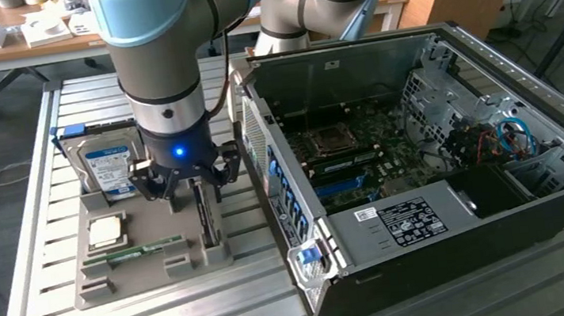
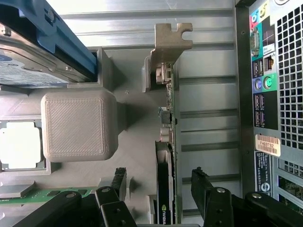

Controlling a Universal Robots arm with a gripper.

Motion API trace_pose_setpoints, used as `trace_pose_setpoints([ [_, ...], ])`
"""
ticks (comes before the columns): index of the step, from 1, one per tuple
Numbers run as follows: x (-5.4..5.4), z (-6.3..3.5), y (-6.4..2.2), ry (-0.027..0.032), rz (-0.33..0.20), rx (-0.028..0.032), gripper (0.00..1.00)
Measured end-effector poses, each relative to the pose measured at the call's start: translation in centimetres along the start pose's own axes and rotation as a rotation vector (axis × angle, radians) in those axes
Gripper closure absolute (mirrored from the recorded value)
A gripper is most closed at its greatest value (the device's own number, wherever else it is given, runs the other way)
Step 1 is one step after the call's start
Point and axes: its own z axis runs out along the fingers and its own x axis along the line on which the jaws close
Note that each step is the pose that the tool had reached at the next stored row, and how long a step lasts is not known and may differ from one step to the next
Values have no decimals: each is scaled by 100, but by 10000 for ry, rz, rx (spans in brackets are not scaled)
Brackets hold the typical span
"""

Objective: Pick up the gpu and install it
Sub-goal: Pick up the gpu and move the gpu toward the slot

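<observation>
- the gripper (image 1: 194, 200) hangs over the gray tray (image 1: 105, 288), jaws spread wide, holding nothing.
- the gpu (image 2: 166, 156) stands on edge in a slot on the tray's side nearest the computer case (image 1: 429, 229), between the fingers (image 2: 202, 189), with a gap on each side.
- its metal bracket (image 2: 169, 42) sits at the tray's hard drive (image 1: 107, 166) end.
- bare table slats (image 2: 208, 94) separate tray and case.

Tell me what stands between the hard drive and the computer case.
In the wrist view, the gpu stands on edge in the gray holder between the hard drive and the computer case, with the open gripper straddling it.
</observation>
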Motion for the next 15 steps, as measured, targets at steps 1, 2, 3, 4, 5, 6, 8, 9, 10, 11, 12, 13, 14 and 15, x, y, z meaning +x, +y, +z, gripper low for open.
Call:
trace_pose_setpoints([
  [1,0,1,0,0,0,0,34],
  [2,0,3,0,0,0,0,34],
  [3,0,4,0,0,0,0,34],
  [4,0,5,0,0,0,0,34],
  [5,0,7,0,0,0,0,34],
  [6,0,8,0,0,0,0,34],
  [8,0,13,0,-1,0,-1,34],
  [9,0,21,0,-4,0,-4,34],
  [10,0,31,-1,-3,0,-3,34],
  [11,1,41,-2,0,0,-1,34],
  [12,1,47,-2,-1,0,-1,34],
  [13,1,47,-2,0,0,0,34],
  [14,1,47,-2,1,0,1,34],
  [15,1,47,-2,1,1,1,34],
])
